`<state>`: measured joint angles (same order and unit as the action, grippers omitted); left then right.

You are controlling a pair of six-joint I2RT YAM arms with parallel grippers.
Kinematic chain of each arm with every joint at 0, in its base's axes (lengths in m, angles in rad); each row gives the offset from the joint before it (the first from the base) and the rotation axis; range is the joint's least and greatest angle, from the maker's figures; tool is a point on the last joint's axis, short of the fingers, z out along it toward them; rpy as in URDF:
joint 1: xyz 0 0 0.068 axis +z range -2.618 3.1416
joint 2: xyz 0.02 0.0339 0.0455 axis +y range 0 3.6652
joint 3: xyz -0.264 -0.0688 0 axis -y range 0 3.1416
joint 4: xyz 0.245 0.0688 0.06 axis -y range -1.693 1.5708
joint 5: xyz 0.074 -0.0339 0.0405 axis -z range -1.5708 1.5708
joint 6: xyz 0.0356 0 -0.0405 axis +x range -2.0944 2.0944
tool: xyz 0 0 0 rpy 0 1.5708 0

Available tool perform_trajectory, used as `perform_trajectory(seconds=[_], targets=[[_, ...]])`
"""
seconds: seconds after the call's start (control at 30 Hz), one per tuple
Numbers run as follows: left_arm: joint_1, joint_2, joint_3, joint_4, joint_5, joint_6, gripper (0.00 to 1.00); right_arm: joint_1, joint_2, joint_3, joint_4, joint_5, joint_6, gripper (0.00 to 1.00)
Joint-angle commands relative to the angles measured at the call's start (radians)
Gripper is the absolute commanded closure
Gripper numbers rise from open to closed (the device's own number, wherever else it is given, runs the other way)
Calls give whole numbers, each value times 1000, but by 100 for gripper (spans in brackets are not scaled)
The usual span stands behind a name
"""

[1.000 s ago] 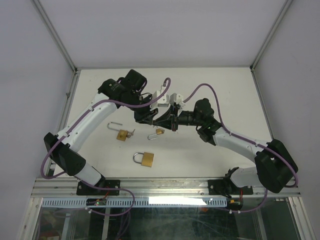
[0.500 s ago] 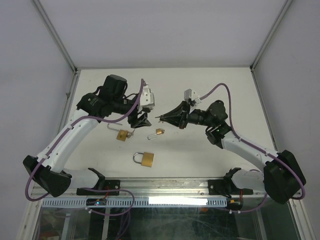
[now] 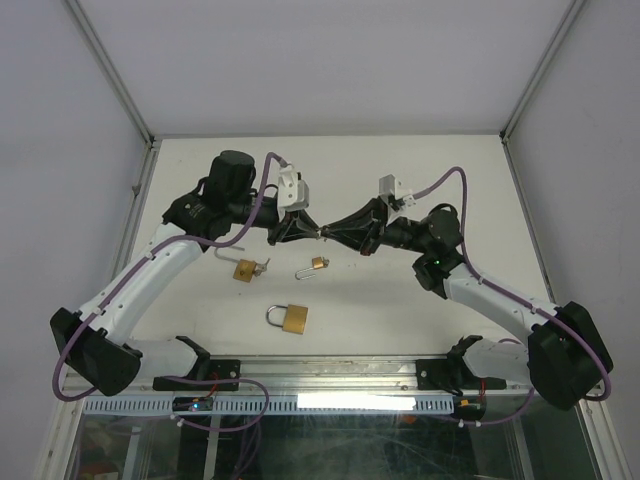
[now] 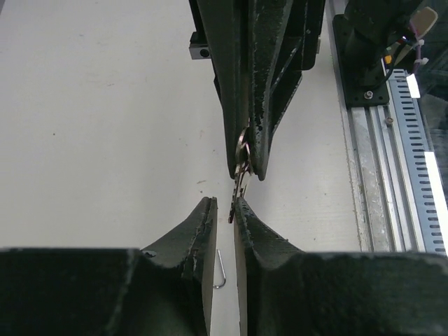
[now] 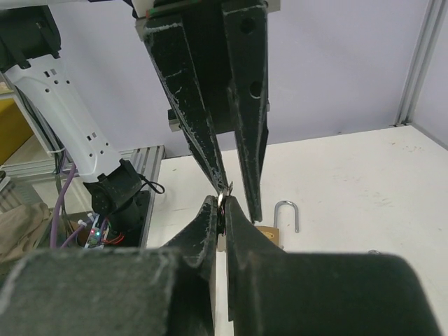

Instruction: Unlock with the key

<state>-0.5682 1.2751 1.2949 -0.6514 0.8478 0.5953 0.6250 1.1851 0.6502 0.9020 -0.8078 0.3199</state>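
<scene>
Left arm (image 3: 150, 270) has swung to the key (image 4: 240, 183) above white table (image 3: 380, 310)

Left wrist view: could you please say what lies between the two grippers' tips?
A key, pinched by the right gripper, its tip inside the open left gripper, shown in that view.

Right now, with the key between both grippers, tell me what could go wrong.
1. The right gripper pinches the key only at its fingertips; a slip would likely drop it onto the table.
2. The left gripper is open around just the key's lower end; closing there may give a shallow, twisted grip.
</scene>
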Motion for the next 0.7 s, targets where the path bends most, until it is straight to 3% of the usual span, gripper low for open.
perform_trajectory(seconds=[0.0, 0.03, 0.27, 0.33, 0.37, 0.43, 0.53, 0.67], targets=[[2, -48, -8, 109, 62, -9, 94, -1, -15, 6, 86, 10, 17, 100], [3, -51, -7, 114, 60, -12, 100, 0, -15, 5, 86, 11, 15, 100], [2, -47, 21, 124, 6, -112, 100, 0, -45, -5, -27, -8, -34, 100], [-2, -28, 53, 79, -28, -135, 100, -1, -76, 26, -220, 1, -83, 83], [-8, -18, 70, 49, -59, -133, 100, 0, -92, 55, -340, 27, -158, 50], [-35, 0, 105, -28, -149, -77, 100, -1, -123, 111, -539, 80, -256, 18], [-85, 26, 163, -152, -312, 48, 100, -1, -165, 146, -658, 138, -357, 10], [-119, 67, 236, -283, -433, 153, 100, -1, -151, 167, -659, 103, -401, 13]])
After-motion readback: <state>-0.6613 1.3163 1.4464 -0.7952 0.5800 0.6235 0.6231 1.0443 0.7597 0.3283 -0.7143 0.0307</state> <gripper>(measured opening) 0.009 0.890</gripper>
